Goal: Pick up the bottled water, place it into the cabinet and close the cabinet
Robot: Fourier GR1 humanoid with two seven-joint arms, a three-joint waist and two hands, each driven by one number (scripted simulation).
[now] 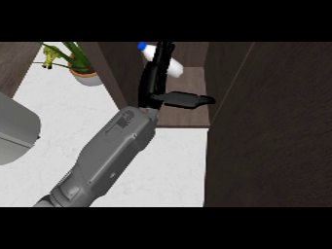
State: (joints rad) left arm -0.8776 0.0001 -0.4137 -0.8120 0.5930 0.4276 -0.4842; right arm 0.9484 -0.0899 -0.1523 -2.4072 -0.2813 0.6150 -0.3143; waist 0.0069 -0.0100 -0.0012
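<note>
Placing step: hand (153, 82) inside cabinet (190, 114), fingers (165, 56) straight beside bottle (161, 61); next, withdraw and close door (276, 126).

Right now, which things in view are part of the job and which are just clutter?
Job:
- bottled water, white with blue cap, inside the cabinet
- cabinet, open, dark wood
- cabinet door, at view right
- hand reaching into the cabinet at the bottle

Lying about:
- potted plant on the counter
- grey appliance at view left
</note>
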